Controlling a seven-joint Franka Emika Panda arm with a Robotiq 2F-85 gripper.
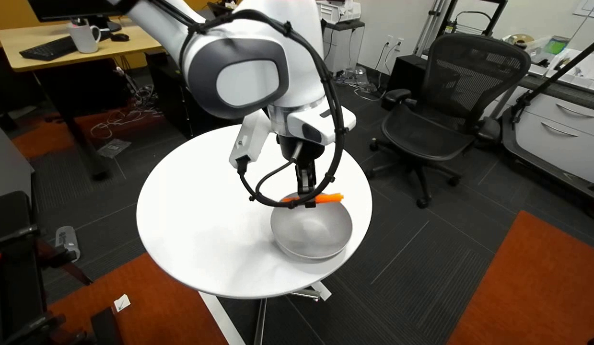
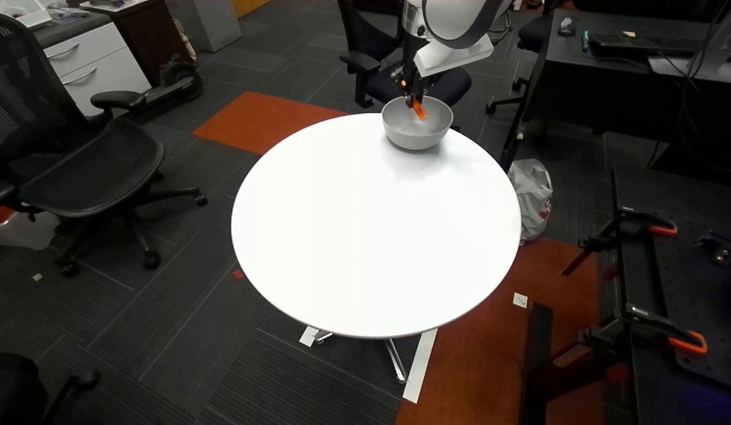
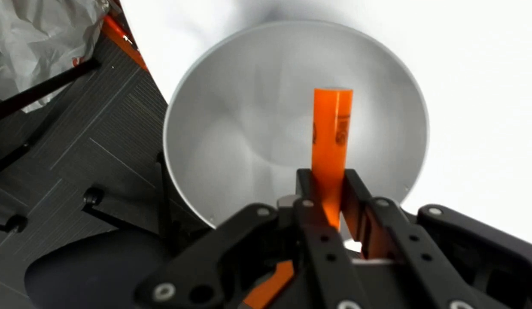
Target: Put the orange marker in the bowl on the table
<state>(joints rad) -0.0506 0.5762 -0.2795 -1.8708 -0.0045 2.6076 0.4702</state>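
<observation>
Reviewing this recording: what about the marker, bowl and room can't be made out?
Orange marker, wrist view: lettering wraps out of sight around the barrel.
Its middle, in an exterior view: partly covered by the cable.
Bowl, wrist view: part of the rim hidden behind the pincer.
Bag, in an exterior view: red marking too small to read.
Monitor, in an exterior view: cut off by the top edge.
</observation>
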